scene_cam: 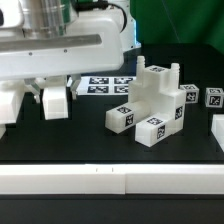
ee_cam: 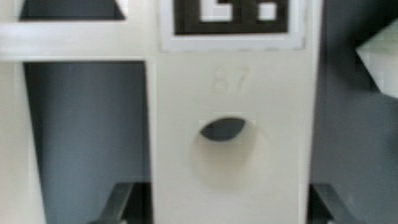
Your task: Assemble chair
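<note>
The gripper (ee_cam: 226, 205) sits over a white slab (ee_cam: 226, 95), a loose chair piece. In the wrist view its dark finger pads (ee_cam: 128, 205) lie against the slab's two long edges with no gap showing, so the jaws are closed on the slab, part-way in and not fully shut. The slab's face carries a square tag (ee_cam: 231, 15) at one end and a dark round hole (ee_cam: 222, 128) near its middle, with faint raised figures between them that read 87. A white crossbar (ee_cam: 71, 45) runs off from the slab beside the tag to another white strip at the picture's edge.

In the exterior view the gripper's large white body fills the upper left, close to the camera. The slab is lifted off the black table (scene_cam: 90, 135).

The part-built chair (scene_cam: 158, 100), a blocky white cluster with several tags and two short prongs on top, stands on the table toward the exterior view's right, well apart from the gripper. The marker board (scene_cam: 105, 86) lies flat behind it, to its left. A small cube (scene_cam: 213, 97) with a tag sits just to its right, and another white part (scene_cam: 218, 130) is cut off at the right edge. A low white rail (scene_cam: 110, 180) runs along the front.
</note>
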